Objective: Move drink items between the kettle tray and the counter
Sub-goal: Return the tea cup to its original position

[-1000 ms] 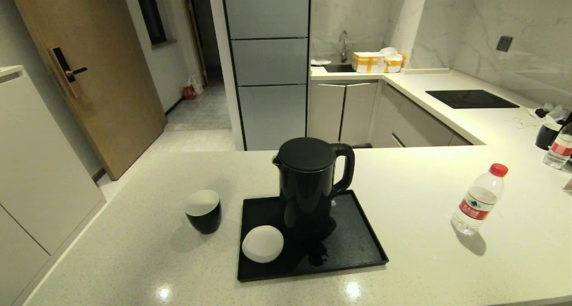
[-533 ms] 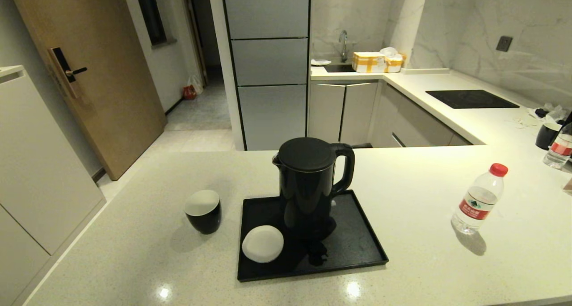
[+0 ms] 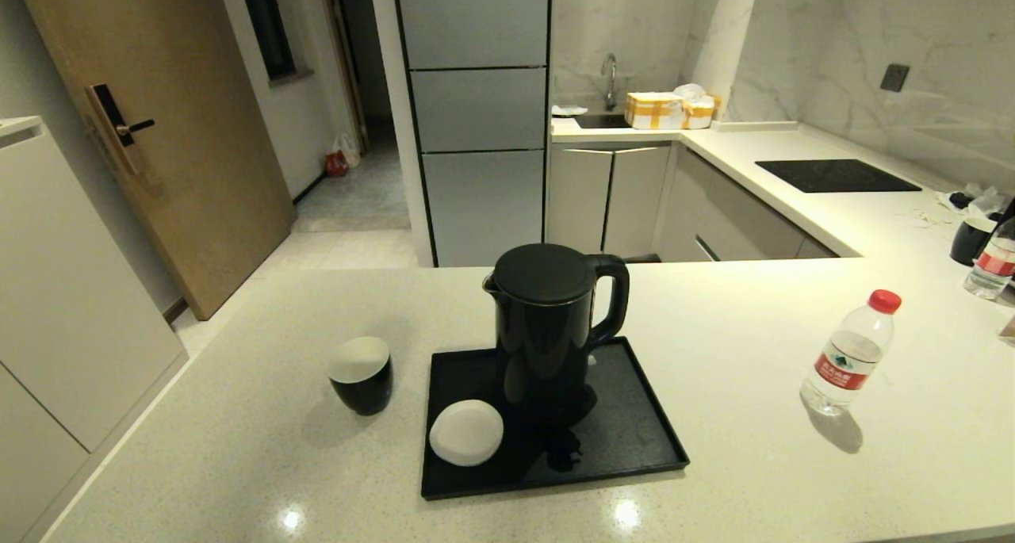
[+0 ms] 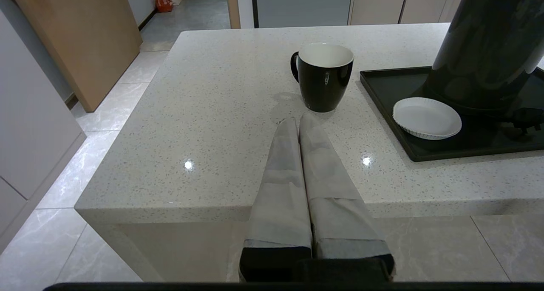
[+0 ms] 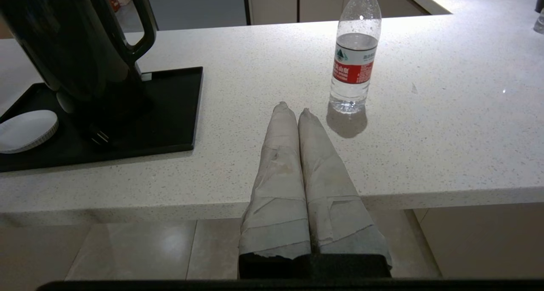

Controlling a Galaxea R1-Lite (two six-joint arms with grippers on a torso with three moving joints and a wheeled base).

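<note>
A: Where do things stand?
B: Nothing picked yet. My left gripper [image 4: 297, 123] and right gripper [image 5: 293, 111] both sit pinched closed at the near edge of the bench [image 3: 737, 345], holding nothing.
A: And the items?
B: The cup [image 3: 361, 372] stands just left of the tray [image 3: 634, 440]; the bottle [image 3: 850, 353] is well right of it, both on the bench.
A: Next?
B: I judge one gripper must open and reach its item
</note>
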